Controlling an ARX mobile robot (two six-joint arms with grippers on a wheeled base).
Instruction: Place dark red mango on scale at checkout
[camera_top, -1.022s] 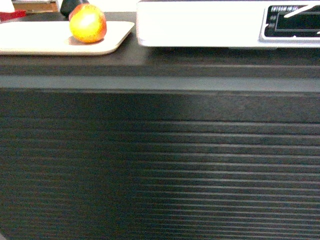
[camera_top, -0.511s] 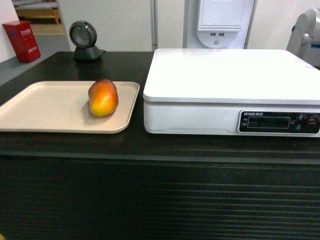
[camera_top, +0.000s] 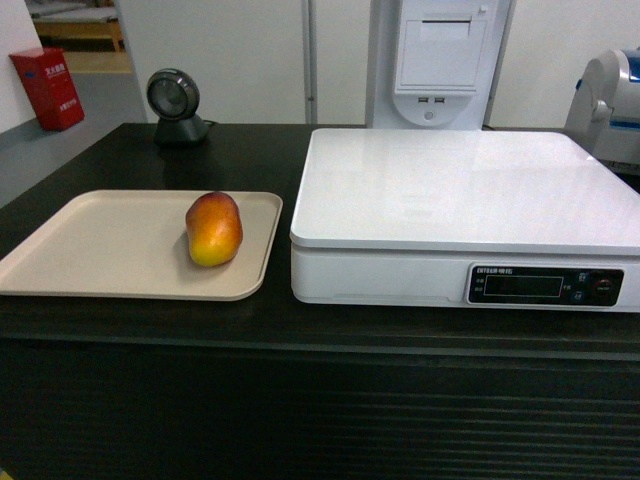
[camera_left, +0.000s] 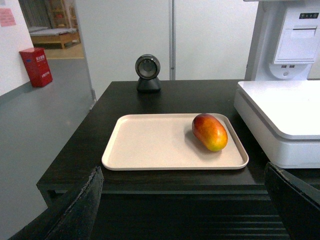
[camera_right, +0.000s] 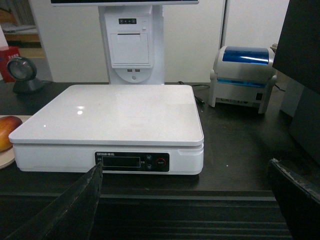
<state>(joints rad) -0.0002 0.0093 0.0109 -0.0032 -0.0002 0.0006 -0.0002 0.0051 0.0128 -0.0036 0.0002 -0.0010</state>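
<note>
Seeing the red-orange and yellow mango (camera_top: 213, 228) on my tray (camera_top: 90, 250), beside the scale (camera_top: 470, 200); left gripper (camera_left: 185, 210) and right gripper (camera_right: 185, 210) both spread wide, holding nothing.

The counter (camera_top: 250, 320) has a dark wood-grain top and a black slatted front. Directly on it sit a flat beige tray (camera_top: 90, 250) at the left, a white boxy scale (camera_top: 460, 210) just beside it, a round black device, possibly a barcode scanner (camera_top: 174, 105), behind the tray, and a label printer (camera_right: 243, 75) beyond the scale.
</note>
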